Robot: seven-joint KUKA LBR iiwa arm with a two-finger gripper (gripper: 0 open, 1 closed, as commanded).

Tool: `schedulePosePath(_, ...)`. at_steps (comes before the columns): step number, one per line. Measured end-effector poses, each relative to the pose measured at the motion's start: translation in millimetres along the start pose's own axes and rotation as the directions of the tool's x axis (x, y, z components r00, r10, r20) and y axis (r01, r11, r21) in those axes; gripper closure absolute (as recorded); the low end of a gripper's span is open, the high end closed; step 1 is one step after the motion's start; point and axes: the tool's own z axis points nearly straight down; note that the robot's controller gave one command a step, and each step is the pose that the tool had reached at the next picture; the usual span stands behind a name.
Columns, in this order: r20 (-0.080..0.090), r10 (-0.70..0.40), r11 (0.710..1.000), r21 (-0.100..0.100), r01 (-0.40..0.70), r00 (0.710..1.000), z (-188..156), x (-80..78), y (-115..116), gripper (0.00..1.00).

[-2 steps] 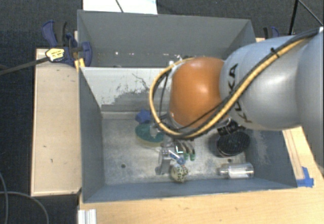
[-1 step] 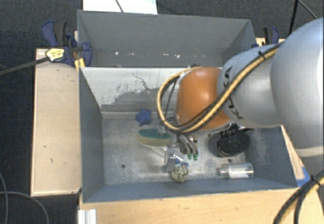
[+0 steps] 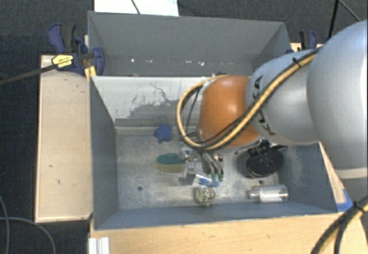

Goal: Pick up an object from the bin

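My pincer (image 3: 204, 176) sits low in the bin (image 3: 138, 191), in the lower middle of the frame, beneath the orange wrist cover (image 3: 224, 110). I cannot tell from here how far open it is, or whether it has hold of anything. A small blue-and-white scrap (image 3: 201, 180) lies right at its tip, touching it or nearly so. Just below that, near the bin's front wall, is a speckled greyish lump (image 3: 204, 196). Just left of the pincer lies a flat oval pad with a green top (image 3: 169, 160).

I judge the lump the likeliest pick. It looks light and perhaps soft, so it should give a little, and I would close across its middle. A clear tube (image 3: 267, 193) and a black round thing (image 3: 263, 161) lie to the right, well apart from a blue bit (image 3: 164, 132) at upper left.
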Motion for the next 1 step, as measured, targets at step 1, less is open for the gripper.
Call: schedulePosePath(1, 0.005, 0.000, 1.000, 0.001, 0.000, 1.000, -170.8, -6.4, 11.9, 1.00)
